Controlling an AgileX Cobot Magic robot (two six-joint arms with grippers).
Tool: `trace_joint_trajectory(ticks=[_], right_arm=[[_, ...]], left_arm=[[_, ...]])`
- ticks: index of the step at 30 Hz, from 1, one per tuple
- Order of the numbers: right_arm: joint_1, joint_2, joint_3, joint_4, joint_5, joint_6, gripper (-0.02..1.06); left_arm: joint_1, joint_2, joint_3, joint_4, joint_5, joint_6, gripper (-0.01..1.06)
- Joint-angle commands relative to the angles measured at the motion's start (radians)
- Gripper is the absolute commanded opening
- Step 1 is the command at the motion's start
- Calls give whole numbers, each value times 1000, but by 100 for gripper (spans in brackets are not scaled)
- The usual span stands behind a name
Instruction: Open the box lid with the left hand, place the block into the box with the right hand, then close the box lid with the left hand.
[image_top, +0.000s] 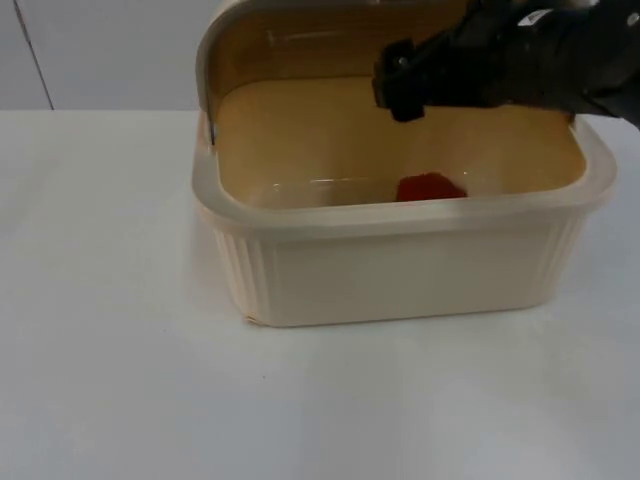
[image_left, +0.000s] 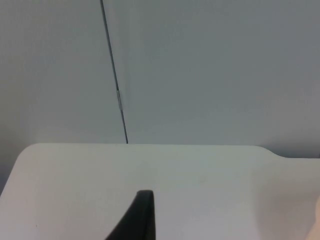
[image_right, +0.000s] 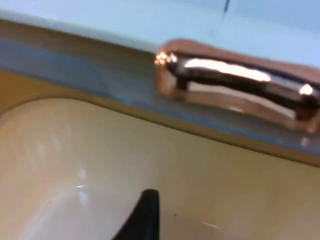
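Observation:
The cream box (image_top: 400, 270) stands in the middle of the table with its lid (image_top: 300, 40) swung up and back. A red block (image_top: 430, 187) lies on the box floor near the front wall. My right gripper (image_top: 400, 85) hangs over the open box, above and a little left of the block, with nothing seen in it. In the right wrist view it looks at the inner wall of the box (image_right: 100, 150) and a shiny clasp (image_right: 235, 80) on the rim. My left gripper (image_left: 142, 220) waits off to the side, facing bare table and the grey wall.
White table top (image_top: 120, 380) spreads out in front of and to the left of the box. The grey partition wall (image_left: 200, 65) closes off the table's far edge behind the lid.

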Motion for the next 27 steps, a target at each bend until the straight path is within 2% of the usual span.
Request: trace_joint_trajectory(ticks=[1, 7, 12, 14, 15, 16, 19, 21, 22, 25, 26, 27], right_arm=[[2, -4, -9, -25, 26, 2, 91], [2, -16, -9, -23, 99, 2, 91], [4, -84, -9, -21, 322, 2, 91], [4, -120, -9, -13, 453, 2, 91], [4, -120, -9, -13, 453, 2, 91], [4, -139, -9, -13, 517, 4, 91], [4, -192, -4, -34, 654, 67, 90], [4, -234, 28, -126, 678, 153, 90], [4, -234, 28, -126, 678, 153, 90], [4, -310, 99, -369, 680, 371, 86], [4, -343, 128, -476, 683, 446, 85], [4, -343, 128, -476, 683, 446, 85]], left_arm=[[4, -11, 2, -12, 3, -4, 105], [4, -11, 2, -12, 3, -4, 105], [4, -11, 2, -10, 2, -4, 105], [4, -11, 2, -10, 2, -4, 105], [4, -11, 2, -10, 2, -4, 105], [4, -11, 2, -10, 2, -4, 105], [4, -11, 2, -10, 2, -4, 105], [4, -11, 2, -10, 2, -4, 105], [4, -11, 2, -10, 2, -4, 105], [4, -11, 2, -10, 2, -4, 105], [4, -11, 2, -10, 4, -4, 105], [4, -11, 2, -10, 4, -4, 105]])
